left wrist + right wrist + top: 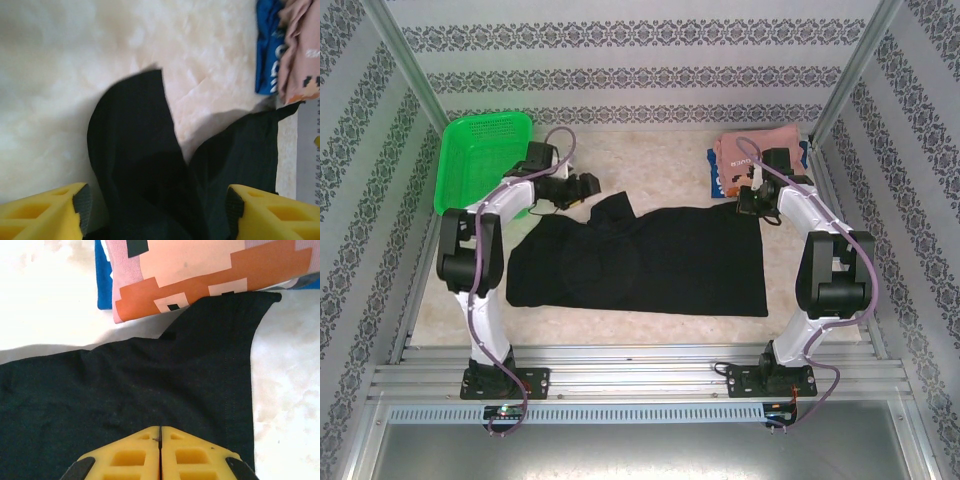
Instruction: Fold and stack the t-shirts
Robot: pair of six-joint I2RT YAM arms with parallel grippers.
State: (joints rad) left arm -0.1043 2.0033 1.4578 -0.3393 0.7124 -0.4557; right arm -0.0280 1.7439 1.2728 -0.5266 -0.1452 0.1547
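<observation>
We judge two shirts done: the pink t-shirt (200,270) lies folded on the blue t-shirt (267,45) at the far right corner of the worktop (650,160). The black t-shirt (650,260) lies spread mid-worktop, not yet folded. The left gripper (157,210) stands open over its far left sleeve. The right gripper (160,432) is closed above its far right corner. The pink one's dark lettering is too small for us to read.

Bare pale marbled counter (650,165) lies open at the far middle, between the green plastic mesh basket (480,160) in the far-left corner and the folded pink-on-blue cloth t-shirt stack (745,150) far right, while the large black cloth t-shirt (650,265) covers the centre.
</observation>
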